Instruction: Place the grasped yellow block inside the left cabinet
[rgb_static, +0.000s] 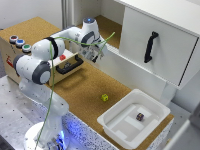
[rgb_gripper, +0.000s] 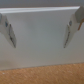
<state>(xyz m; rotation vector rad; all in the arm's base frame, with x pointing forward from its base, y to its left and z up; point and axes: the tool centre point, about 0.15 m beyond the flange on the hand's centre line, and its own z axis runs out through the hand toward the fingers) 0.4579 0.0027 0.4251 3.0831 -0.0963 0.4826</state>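
The yellow block (rgb_static: 104, 97) is a tiny yellow-green cube lying on the cork tabletop, well apart from my gripper. My gripper (rgb_static: 99, 53) hovers by the white lower front wall of the left cabinet (rgb_static: 108, 25), whose cork-brown floor shows behind the arm. In the wrist view the gripper (rgb_gripper: 41, 32) is open, its two fingers (rgb_gripper: 10, 33) spread wide in front of a white wall, with nothing between them. A strip of cork runs along one edge of that view.
A white tray (rgb_static: 117, 125) at the table's near right corner holds a dark maroon cube (rgb_static: 140, 116). The white panel with a black handle (rgb_static: 150, 46) fronts the right section. A cork-topped box with coloured buttons (rgb_static: 20, 43) stands at the exterior view's left.
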